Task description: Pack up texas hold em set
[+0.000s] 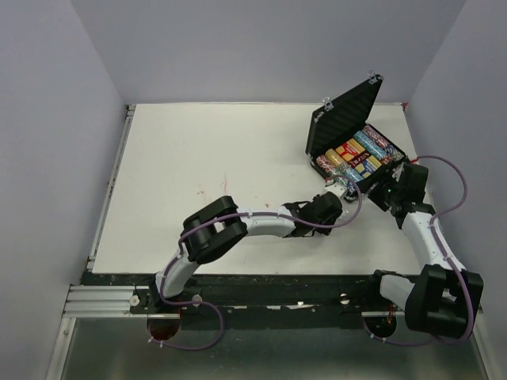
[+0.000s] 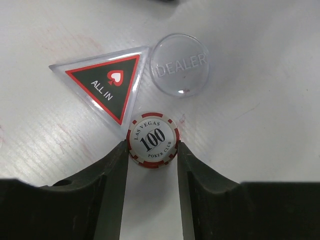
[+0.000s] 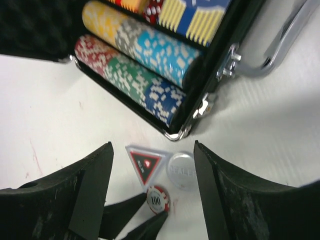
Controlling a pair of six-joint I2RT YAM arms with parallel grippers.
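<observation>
The black case [image 1: 342, 119] stands open at the far right, with multicoloured chip rows [image 1: 358, 152] inside; the rows also show in the right wrist view [image 3: 145, 65]. In front of its corner lie a dark triangular "ALL IN" marker [image 2: 107, 85], a clear "DEALER" disc [image 2: 180, 64] and a red-and-white "100" chip [image 2: 153, 140]. My left gripper [image 2: 152, 150] has both fingers against the chip's sides on the table. My right gripper [image 3: 152, 145] is open and hovers above the marker [image 3: 145, 162] and disc [image 3: 181, 169]. The card decks are partly visible.
The case's silver handle [image 3: 280, 45] and latches stick out towards my right arm. The left fingers [image 3: 135, 212] reach in below the right gripper. The white table [image 1: 206, 158] runs left of the case, with walls on three sides.
</observation>
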